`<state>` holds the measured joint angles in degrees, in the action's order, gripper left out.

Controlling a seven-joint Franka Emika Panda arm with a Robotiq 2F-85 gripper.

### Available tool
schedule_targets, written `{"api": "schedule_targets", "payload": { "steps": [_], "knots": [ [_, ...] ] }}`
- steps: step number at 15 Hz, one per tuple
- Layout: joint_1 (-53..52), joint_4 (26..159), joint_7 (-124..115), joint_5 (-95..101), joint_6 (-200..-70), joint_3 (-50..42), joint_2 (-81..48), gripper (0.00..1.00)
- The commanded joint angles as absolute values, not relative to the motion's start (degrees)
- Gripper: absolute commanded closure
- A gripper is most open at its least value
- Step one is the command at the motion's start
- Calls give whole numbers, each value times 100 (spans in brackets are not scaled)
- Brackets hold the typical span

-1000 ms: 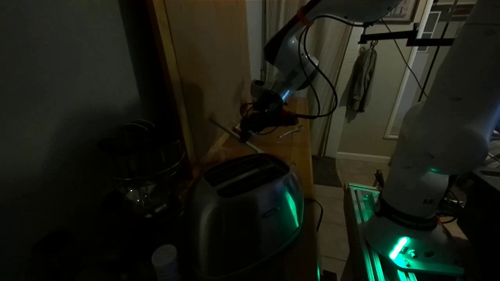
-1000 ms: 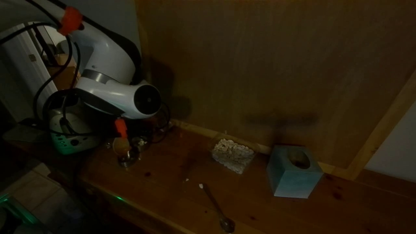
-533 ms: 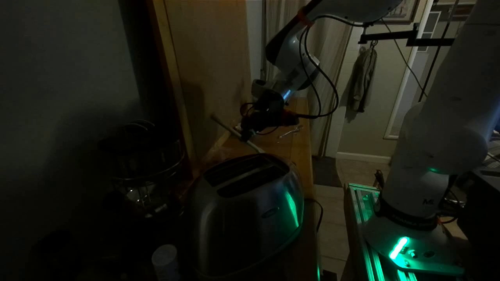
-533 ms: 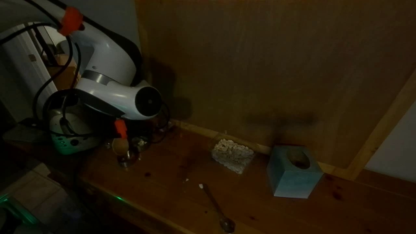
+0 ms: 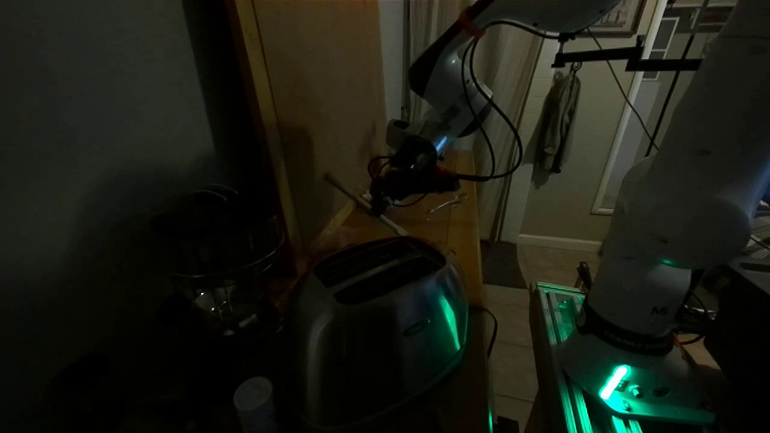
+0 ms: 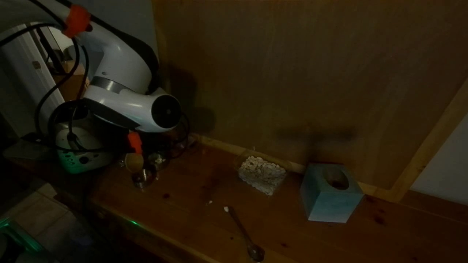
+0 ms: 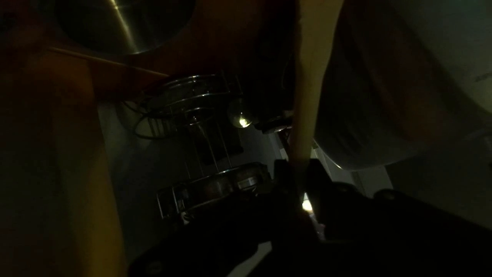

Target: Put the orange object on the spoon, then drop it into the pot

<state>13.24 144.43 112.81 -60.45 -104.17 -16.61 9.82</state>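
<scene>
Fingers point(image 7: 318, 177) clamped on the wooden spoon point(image 7: 309, 80), which runs to the top edge of the wrist view. In an exterior view its bowl point(image 6: 134, 162) sits lower left, just above the metal pot point(image 6: 142, 183); can't tell if touching. Table point(image 6: 193, 221): dark spoon point(image 6: 240, 229) bottom centre, pale pieces point(image 6: 261, 175) right of centre, blue box point(image 6: 331, 204) right.

Apparent “ML” lettering point(image 5: 659, 311) on robot arm point(image 5: 674, 222)

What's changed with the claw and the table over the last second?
Only a slight shift: the wooden spoon has edged upward in both exterior views, its handle end most clearly. The claw holds it; no new grasp or release shows. The toaster, teal box, pale flakes and loose spoon stayed put.
</scene>
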Motion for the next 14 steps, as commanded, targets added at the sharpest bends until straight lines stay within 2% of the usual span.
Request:
{"api": "schedule_targets", "payload": {
  "steps": [1,5,14],
  "knots": [
    [1362,14452,11063,-5916,-10404,-1541,1270,94],
    [1378,14439,10934,-5824,-10661,-1444,1461,94],
    [1396,14483,9715,-4617,-12514,-1237,1597,94]
  ]
}}
